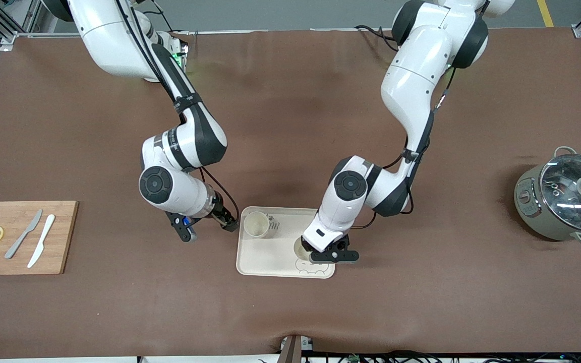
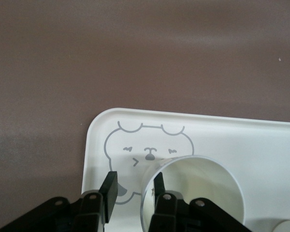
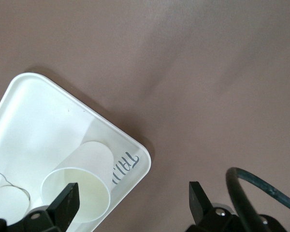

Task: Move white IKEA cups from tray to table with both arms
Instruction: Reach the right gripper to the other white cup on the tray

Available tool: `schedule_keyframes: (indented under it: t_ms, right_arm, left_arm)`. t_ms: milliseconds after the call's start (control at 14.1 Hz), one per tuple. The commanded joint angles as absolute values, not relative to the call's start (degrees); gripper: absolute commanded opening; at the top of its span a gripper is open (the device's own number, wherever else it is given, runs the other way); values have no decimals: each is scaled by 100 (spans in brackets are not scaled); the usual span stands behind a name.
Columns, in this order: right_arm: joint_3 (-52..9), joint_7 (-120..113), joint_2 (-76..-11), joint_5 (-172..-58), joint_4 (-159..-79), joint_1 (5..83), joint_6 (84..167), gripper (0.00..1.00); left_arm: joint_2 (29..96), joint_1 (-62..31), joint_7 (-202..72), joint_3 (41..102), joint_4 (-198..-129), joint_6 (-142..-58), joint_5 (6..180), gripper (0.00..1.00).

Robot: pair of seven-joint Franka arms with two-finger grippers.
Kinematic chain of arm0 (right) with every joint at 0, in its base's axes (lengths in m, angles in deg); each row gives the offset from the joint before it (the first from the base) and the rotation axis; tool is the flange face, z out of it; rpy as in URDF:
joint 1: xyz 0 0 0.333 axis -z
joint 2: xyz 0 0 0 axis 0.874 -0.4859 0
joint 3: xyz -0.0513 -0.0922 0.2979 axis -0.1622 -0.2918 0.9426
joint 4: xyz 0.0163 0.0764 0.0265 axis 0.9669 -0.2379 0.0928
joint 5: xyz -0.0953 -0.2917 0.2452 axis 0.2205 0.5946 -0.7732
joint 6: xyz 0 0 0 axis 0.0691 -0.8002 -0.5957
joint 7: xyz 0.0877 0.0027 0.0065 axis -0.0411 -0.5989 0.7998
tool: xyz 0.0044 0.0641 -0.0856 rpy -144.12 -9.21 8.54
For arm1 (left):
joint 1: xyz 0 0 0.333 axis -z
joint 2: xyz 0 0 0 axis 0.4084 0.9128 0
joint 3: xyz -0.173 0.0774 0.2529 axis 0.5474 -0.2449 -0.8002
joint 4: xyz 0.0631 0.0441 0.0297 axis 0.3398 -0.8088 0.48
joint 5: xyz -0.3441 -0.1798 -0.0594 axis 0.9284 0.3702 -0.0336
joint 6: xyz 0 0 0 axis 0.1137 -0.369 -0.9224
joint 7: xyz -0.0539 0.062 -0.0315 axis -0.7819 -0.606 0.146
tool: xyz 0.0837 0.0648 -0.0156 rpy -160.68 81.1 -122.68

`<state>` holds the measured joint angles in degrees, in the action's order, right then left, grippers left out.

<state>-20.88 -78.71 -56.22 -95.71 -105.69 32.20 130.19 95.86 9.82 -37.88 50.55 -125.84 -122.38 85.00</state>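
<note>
A cream bear tray [image 1: 265, 259] lies on the brown table. One white cup [image 1: 256, 224] stands upright on the tray's corner toward the right arm's end. The second white cup [image 1: 299, 247] stands on the tray nearer the front camera, partly hidden under the left hand. My left gripper [image 1: 321, 253] is low over it, closing. In the left wrist view [image 2: 134, 186] one finger [image 2: 159, 186] is inside the cup [image 2: 203, 188] and the other stands apart outside the wall. My right gripper [image 1: 229, 225] is open and empty over the tray's edge beside the first cup [image 3: 82, 188].
A wooden cutting board [image 1: 63, 237] with two lemon slices and two knives lies at the right arm's end. A grey cooker with a glass lid [image 1: 565, 201] stands at the left arm's end. The tray [image 3: 38, 111] has lettering near the first cup.
</note>
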Motion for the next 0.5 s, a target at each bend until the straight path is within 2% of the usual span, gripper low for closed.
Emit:
schedule_keyframes:
  t_ms: [0,142,426]
  right_arm:
    - [-2140,-8094,-5756,-9672,-10428,3096,13107,100]
    - [-2140,-8138,-5809,-9672,-10429,3026,13222,100]
    - [-2140,-8331,-5949,-9672,-10429,2894,13581,100]
  left_arm:
    - [9573,1026,-3672,4991,-12549,-12208,8552,16]
    - [9565,1026,-3672,4991,-12549,-12208,8552,6]
    - [9547,1000,-3672,5000,-12549,-12199,8552,1]
